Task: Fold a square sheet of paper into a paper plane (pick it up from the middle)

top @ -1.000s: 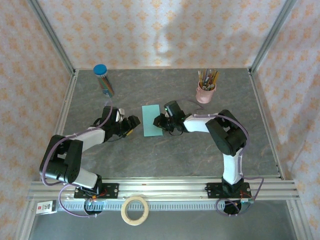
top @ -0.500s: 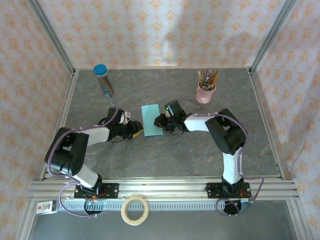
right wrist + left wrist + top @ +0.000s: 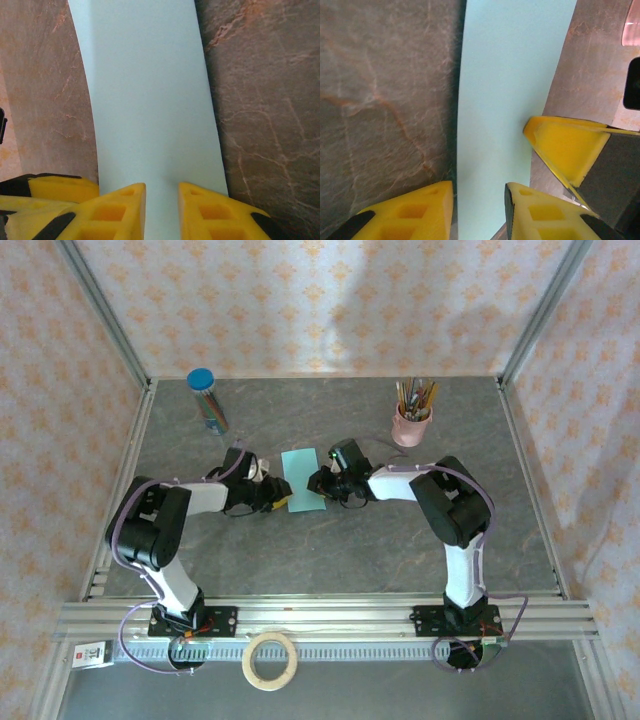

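The square sheet of paper (image 3: 301, 476) lies on the grey table as a light turquoise rectangle taller than wide. In the wrist views the sheet (image 3: 505, 100) (image 3: 150, 100) bows slightly, with a dark shadow along one edge. My left gripper (image 3: 281, 502) (image 3: 479, 212) is at its lower left edge, and paper shows in the narrow gap between its yellow fingers. My right gripper (image 3: 322, 483) (image 3: 161, 210) sits over the right edge, also with a small gap over the paper. The right gripper's finger (image 3: 565, 150) shows beside the sheet in the left wrist view. No paper plane shape shows.
A pink cup of pencils (image 3: 411, 425) stands at the back right. A clear tube with a blue lid (image 3: 207, 400) stands at the back left. A roll of tape (image 3: 270, 660) lies in front of the rail. Patterned walls enclose the table.
My left arm has reached right until its fingers meet the sheet's left edge, and its jaws have narrowed. The right gripper and the sheet have stayed in place.
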